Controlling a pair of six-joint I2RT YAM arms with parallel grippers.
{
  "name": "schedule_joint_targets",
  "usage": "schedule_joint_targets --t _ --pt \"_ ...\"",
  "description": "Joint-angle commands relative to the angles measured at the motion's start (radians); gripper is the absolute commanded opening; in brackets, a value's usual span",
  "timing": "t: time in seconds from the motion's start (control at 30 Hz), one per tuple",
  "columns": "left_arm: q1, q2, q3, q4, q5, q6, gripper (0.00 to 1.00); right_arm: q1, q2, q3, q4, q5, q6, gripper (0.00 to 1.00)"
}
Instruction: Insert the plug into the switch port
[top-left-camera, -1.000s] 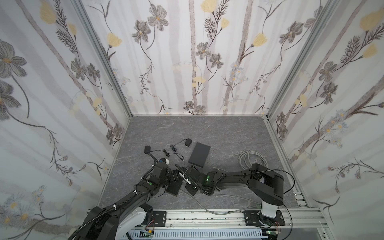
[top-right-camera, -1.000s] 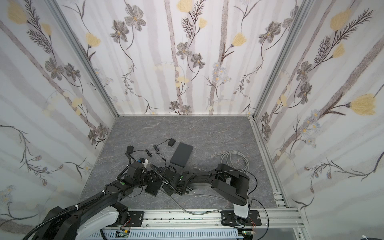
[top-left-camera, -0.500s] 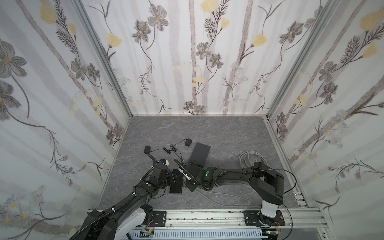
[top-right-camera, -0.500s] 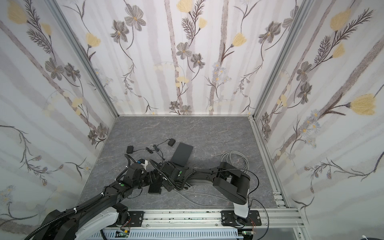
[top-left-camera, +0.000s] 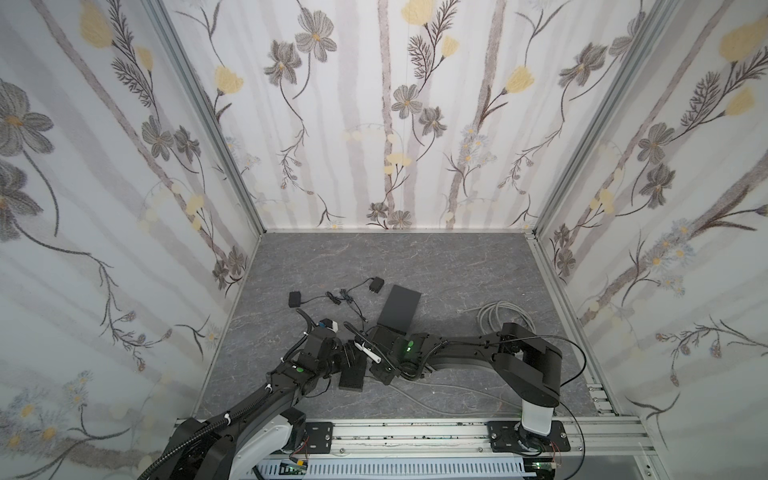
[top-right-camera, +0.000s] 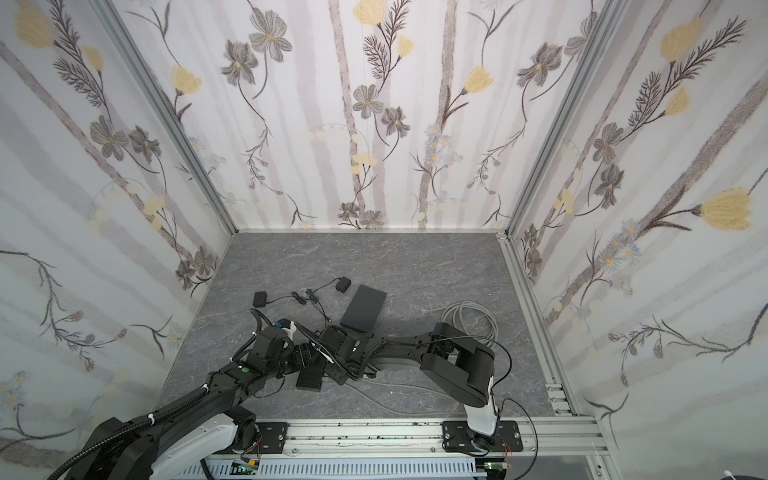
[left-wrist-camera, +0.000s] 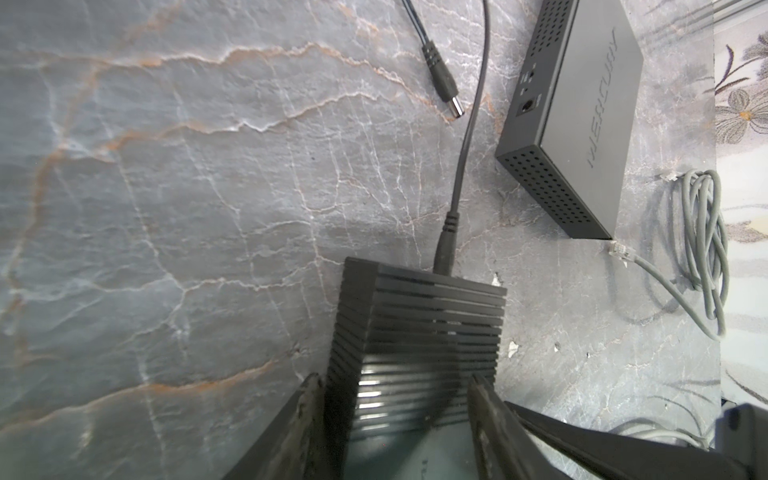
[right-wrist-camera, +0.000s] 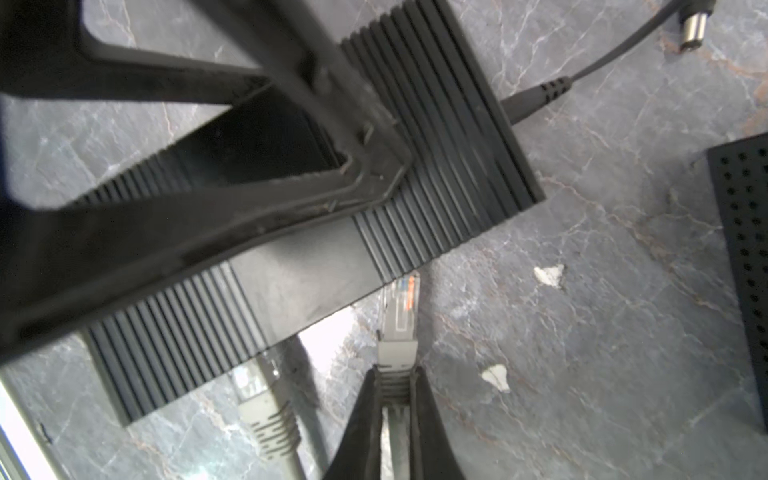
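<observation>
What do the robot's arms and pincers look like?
Both arms are chunky black jointed segments with white bases. The left arm carries ribbed black conduit tied with white zip ties; the right arm trails thin black cable loops. Each shows a green light. The left gripper and right gripper end in two tapering, scuffed black fingers.

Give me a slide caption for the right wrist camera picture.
Right gripper holds a cable plug at the switch edge while the left gripper clamps it.

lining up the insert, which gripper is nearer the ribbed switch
Left. The left gripper clamps the ribbed switch; the right gripper, shut on the plug, sits just beside its edge.
</observation>
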Motion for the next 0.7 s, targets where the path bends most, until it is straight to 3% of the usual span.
schedule_joint_targets --t 0.0,0.43,0.67 --pt "-0.001 0.016 0.017 0.026 0.031 0.016 0.57 0.004 -0.015 0.002 0.003 -0.007 -0.052 0.0" --pt "-0.002 0.138 0.068 0.078 0.153 0.081 0.57 -0.011 -0.009 0.085 -0.047 0.076 -0.224 0.0" --pt "-0.002 0.188 0.095 0.074 0.159 0.104 0.57 -0.004 -0.013 0.08 -0.066 0.027 -0.316 0.0"
